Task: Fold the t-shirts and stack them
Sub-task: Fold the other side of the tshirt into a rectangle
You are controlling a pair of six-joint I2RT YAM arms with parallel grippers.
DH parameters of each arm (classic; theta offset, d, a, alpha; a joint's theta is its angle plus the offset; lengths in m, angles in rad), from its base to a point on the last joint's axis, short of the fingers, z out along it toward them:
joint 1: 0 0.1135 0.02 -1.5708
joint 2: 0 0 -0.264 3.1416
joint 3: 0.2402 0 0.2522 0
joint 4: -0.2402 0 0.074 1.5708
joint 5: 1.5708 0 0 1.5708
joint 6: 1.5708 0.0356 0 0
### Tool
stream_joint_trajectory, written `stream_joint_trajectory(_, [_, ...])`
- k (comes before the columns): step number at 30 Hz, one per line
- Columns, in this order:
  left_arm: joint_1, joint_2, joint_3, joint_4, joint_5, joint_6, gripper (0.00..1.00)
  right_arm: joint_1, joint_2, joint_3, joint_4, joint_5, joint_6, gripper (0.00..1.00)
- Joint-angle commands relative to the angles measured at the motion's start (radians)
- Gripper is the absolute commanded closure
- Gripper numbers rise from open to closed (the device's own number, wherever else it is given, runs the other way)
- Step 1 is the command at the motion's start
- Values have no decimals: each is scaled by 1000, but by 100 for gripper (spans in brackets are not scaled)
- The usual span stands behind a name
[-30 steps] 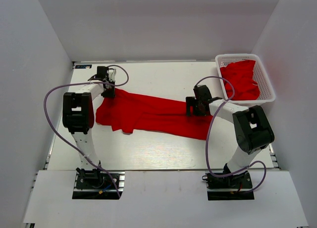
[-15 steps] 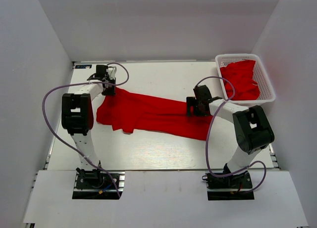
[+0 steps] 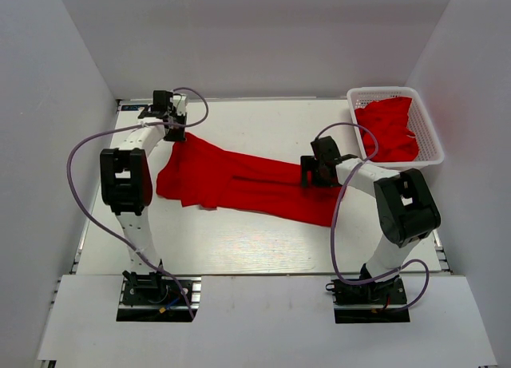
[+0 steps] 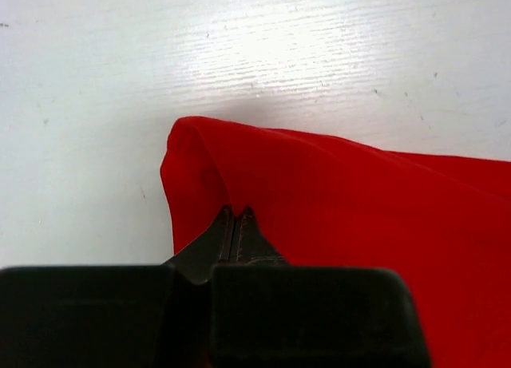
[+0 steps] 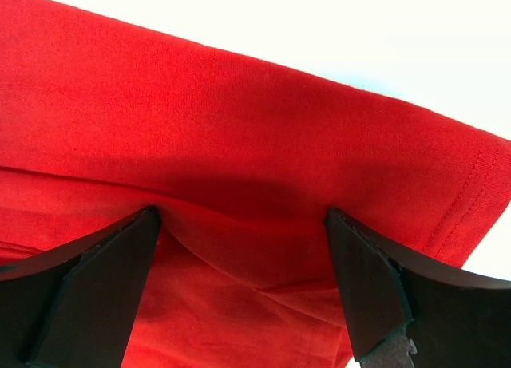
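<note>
A red t-shirt lies stretched across the table from far left to right. My left gripper is shut on its far-left corner; in the left wrist view the closed fingertips pinch the red cloth. My right gripper is open and presses down on the shirt's right part; in the right wrist view its two fingers stand wide apart with a fold of red cloth between them. More red shirts lie in the basket.
A white lattice basket stands at the far right corner. White walls close in the table at the back and both sides. Purple cables loop from both arms over the table.
My left gripper has drawn the shirt's left corner farther back, pulling the cloth tauter. The right gripper has stayed nearly still.
</note>
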Motion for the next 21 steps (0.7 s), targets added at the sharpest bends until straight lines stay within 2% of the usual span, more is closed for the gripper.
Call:
stream_joint_trajectory(1, [5,45,82,-47,9,30,100,-7,32,22,-53,23,16,10])
stream_joint_trajectory(9, [5,117,126,-70,23,50,100,-8,42,25,-56,27,16,10])
stream_joint_trajectory(10, [5,129,139,-70,23,50,98,-8,43,25,-54,24,16,10])
stream_joint_trajectory(13, [5,130,149,-50,12,59,82,-7,45,23,-56,23,17,10])
stream_joint_trajectory(17, [5,159,173,-21,12,59,81,-5,46,25,-54,18,19,10])
stream_joint_trajectory(19, [5,188,211,-45,12,59,75,-4,43,20,-51,17,16,10])
stream_joint_trajectory(20, [5,188,221,-80,12,59,61,-4,37,18,-45,12,19,10])
stream_joint_trajectory(21, [5,197,221,-96,12,59,22,-10,35,14,-42,9,16,10])
